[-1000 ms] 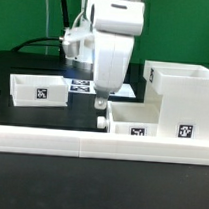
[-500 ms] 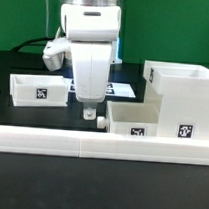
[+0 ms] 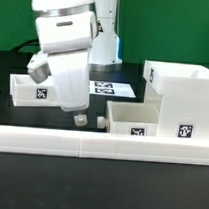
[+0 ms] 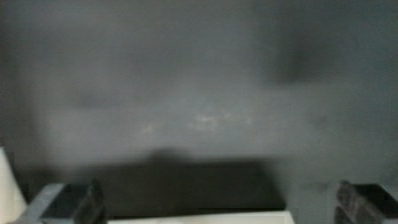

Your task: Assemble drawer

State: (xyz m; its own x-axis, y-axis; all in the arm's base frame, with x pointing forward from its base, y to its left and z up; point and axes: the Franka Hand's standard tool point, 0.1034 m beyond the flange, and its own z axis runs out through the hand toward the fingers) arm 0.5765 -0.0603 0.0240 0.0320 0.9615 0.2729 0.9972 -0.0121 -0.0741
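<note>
The gripper (image 3: pixel 84 118) hangs low over the black table (image 3: pixel 6 68), its tips close to the surface; whether they touch it cannot be told. It sits in the gap between two parts of the drawer, the left tray (image 3: pixel 35 89) on the exterior view's left and the second tray (image 3: pixel 132 121) just to the right of the tips. In the blurred wrist view the two fingers (image 4: pixel 68 203) stand far apart at opposite sides of the picture, with dark table and, at the bottom, the edge of a white part between them: the jaws are spread wide and hold nothing. The white arm (image 3: pixel 64 45) leans tilted above the gripper and hides the right end of the left tray. That tray stands apart from the other parts and shows one square tag on its near wall. The second tray is open at the top, also carries a tag on its near wall, and stands against or just beside the box shell (image 3: pixel 183 97), the tallest part, at the exterior view's right; whether the two touch cannot be told. The marker board (image 3: pixel 113 89) lies flat on the table behind the gripper, partly covered by the arm. The long low border wall (image 3: pixel 50 141) runs across the front, just before the second tray and the box shell.
</note>
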